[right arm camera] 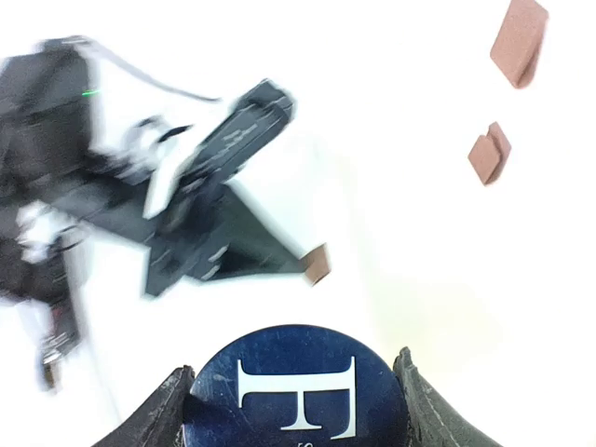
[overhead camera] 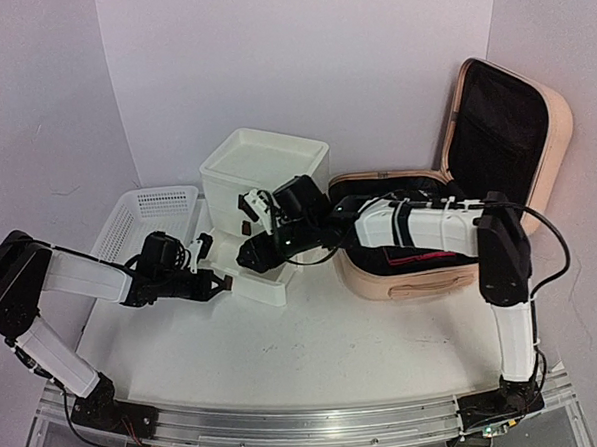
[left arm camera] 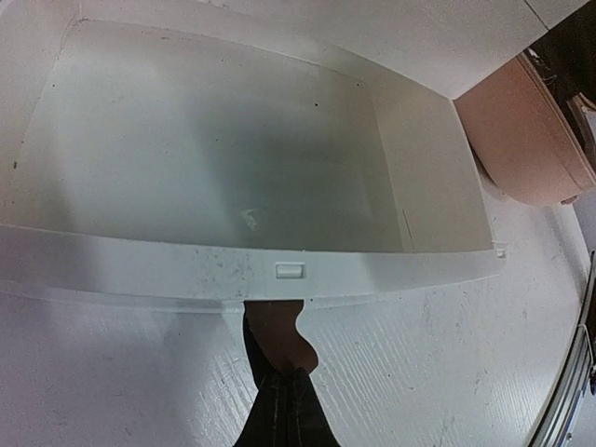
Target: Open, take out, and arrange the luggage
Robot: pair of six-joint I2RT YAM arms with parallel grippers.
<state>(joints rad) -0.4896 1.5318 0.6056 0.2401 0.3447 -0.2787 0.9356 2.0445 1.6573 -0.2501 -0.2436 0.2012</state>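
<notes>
The peach-pink luggage (overhead camera: 411, 275) lies open at the right of the table, its black-lined lid (overhead camera: 504, 133) standing up, with dark and red things inside. Its shell (left arm camera: 521, 140) also shows in the left wrist view. My right gripper (overhead camera: 253, 254) hangs over the pulled-out white drawer (overhead camera: 260, 284). That right gripper (right arm camera: 293, 368) holds a round dark blue tin (right arm camera: 298, 410) marked with a white letter F. My left gripper (overhead camera: 222, 284) is shut. Its fingertips hold the brown tab on the drawer's front lip (left arm camera: 289, 270).
A white plastic drawer box (overhead camera: 263, 165) stands at the back centre. A white mesh basket (overhead camera: 148, 216) lies to its left. The drawer's inside (left arm camera: 214, 149) holds nothing. The right arm reaches across the luggage. Three small brown pieces (right arm camera: 517, 42) show blurred in the right wrist view.
</notes>
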